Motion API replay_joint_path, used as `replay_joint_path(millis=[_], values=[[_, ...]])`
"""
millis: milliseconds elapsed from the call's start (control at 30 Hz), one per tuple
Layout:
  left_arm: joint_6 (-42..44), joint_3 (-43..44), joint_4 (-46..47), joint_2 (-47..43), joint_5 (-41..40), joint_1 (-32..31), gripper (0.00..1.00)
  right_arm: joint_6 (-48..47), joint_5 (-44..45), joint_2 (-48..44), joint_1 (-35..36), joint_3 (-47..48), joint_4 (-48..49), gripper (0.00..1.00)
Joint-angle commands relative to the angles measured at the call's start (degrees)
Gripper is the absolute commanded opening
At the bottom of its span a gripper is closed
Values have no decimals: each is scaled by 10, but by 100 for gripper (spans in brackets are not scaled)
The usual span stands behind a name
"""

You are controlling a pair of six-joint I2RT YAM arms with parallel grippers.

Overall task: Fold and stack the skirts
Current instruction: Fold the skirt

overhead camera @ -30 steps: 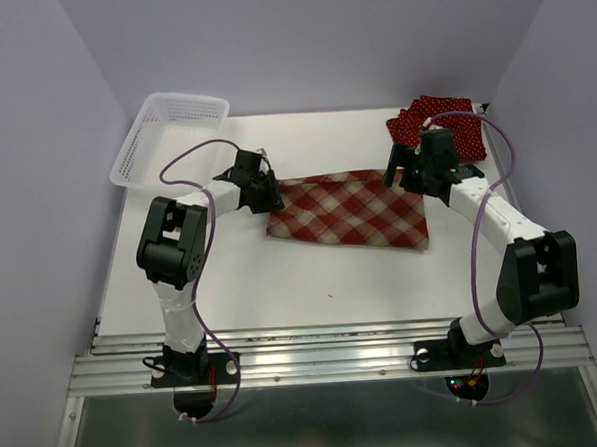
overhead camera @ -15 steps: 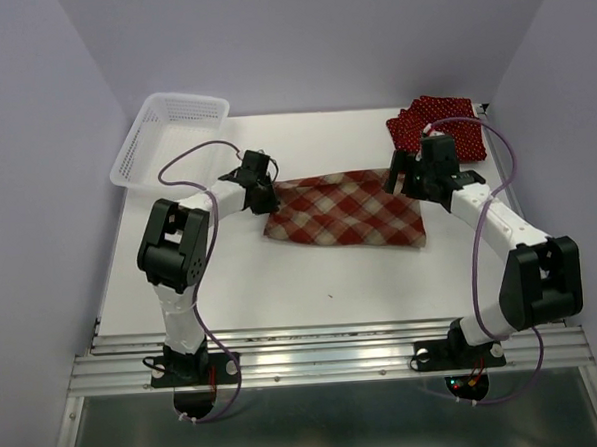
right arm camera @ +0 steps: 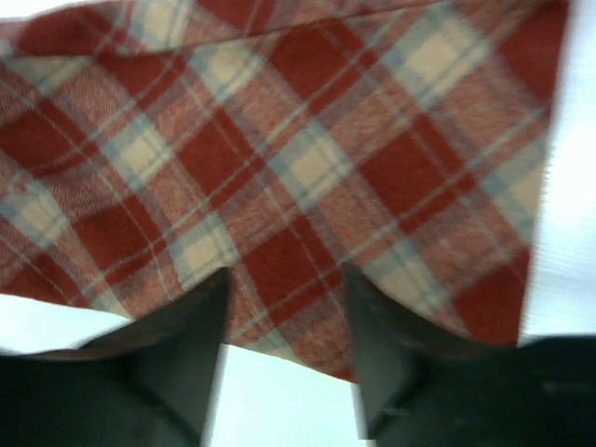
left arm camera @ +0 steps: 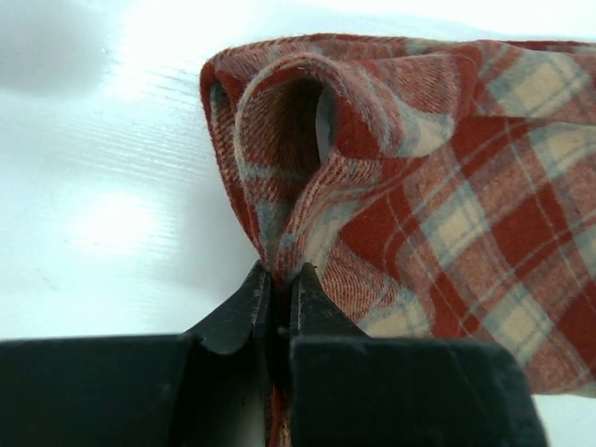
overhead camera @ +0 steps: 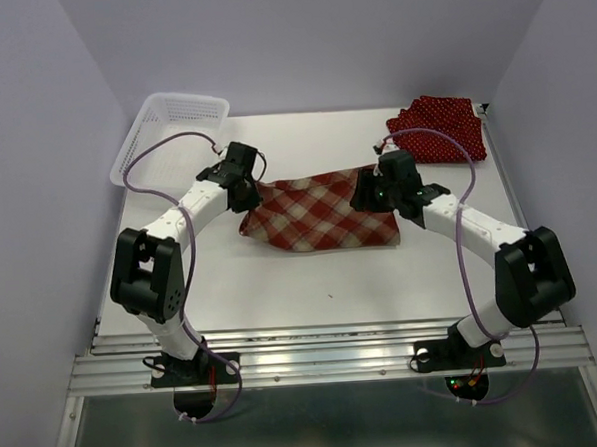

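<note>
White table [overhead camera: 281, 279]: left jaws pinch plaid skirt [overhead camera: 318, 214]; right jaws apart.

table [overhead camera: 312, 283]: white | basket [overhead camera: 140, 152]: white mesh, upright, far-left corner

Quick headcount of the stuff here
One plaid skirt [overhead camera: 318, 210], one heap of dotted red cloth [overhead camera: 439, 126] (can't tell how many pieces are in it), one white mesh basket [overhead camera: 169, 135], and two robot arms: a left arm [overhead camera: 192, 204] and a right arm [overhead camera: 469, 225].
</note>
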Motion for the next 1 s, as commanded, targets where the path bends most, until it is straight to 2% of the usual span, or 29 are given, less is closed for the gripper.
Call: replay_joint_path(millis=[0,33,100,133,400,967], values=[[-6,20,-29,-51,-4,0,0,45,-47,55,36,29,74,39],[-6,25,-28,-62,1,1,0,55,-55,82,41,44,76,28],[-2,31,-23,-79,23,-1,0,65,-72,121,49,65,93,18],[-2,33,-21,-83,29,-1,0,70,-81,133,57,71,101,17],[0,68,-14,-84,68,-9,0,110,-105,243,98,132,144,11],[-33,133,-5,-55,121,-58,0,145,-95,356,156,189,175,9]])
